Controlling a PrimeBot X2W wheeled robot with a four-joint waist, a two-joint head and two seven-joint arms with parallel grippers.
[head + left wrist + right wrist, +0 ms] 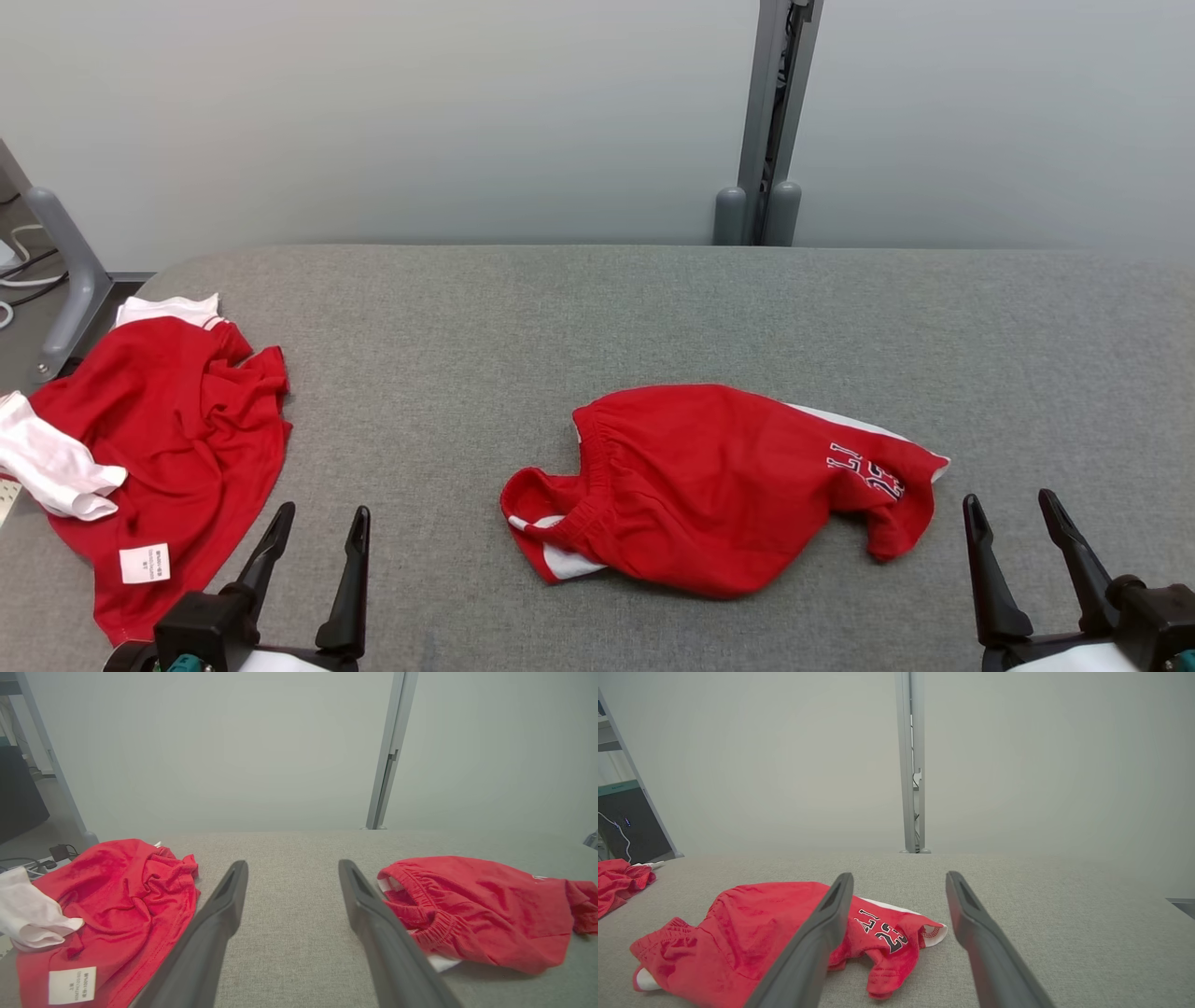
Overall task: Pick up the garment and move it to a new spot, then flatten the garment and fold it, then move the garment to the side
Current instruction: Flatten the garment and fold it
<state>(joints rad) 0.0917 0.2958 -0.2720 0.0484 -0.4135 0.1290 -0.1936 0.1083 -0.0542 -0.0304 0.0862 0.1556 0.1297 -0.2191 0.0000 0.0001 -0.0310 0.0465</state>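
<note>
A crumpled pair of red shorts (pixel 709 485) with an elastic waistband, white trim and a number print lies in the middle of the grey table (pixel 560 317); this is the garment nearest my right gripper. My left gripper (pixel 323 511) stands open at the front edge, left of the shorts (pixel 481 905) and apart from them. Open as well, my right gripper (pixel 1008 499) hovers just right of the shorts' leg end (pixel 752 933). Nothing sits between the fingers of either one, as the left wrist view (pixel 293 864) and the right wrist view (pixel 900 875) confirm.
A second garment, a rumpled red shirt (pixel 177 429) with white sleeves and a white label, lies at the table's left edge (pixel 121 900). A grey post (pixel 770 121) stands behind the table against the pale wall. Cables lie on the floor at far left.
</note>
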